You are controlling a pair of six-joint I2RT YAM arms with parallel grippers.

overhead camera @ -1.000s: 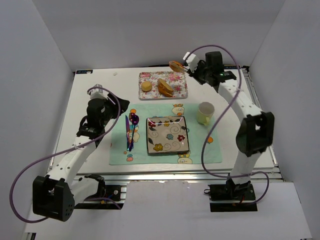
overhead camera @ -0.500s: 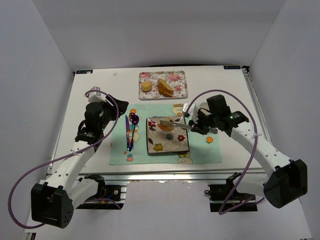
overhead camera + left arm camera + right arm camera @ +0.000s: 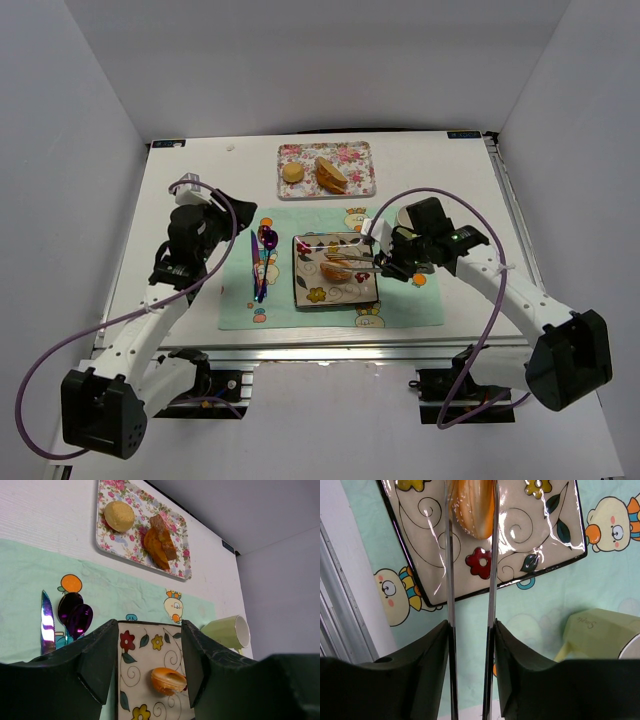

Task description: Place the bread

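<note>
I saw the bread [image 3: 169,680] lying on the flowered plate [image 3: 352,290], with the right gripper's [image 3: 328,262] thin blades close on either side of it. Whether they pinched it I could not tell. The left gripper [image 3: 149,656] hung left of the plate, jaws wide apart.
</note>
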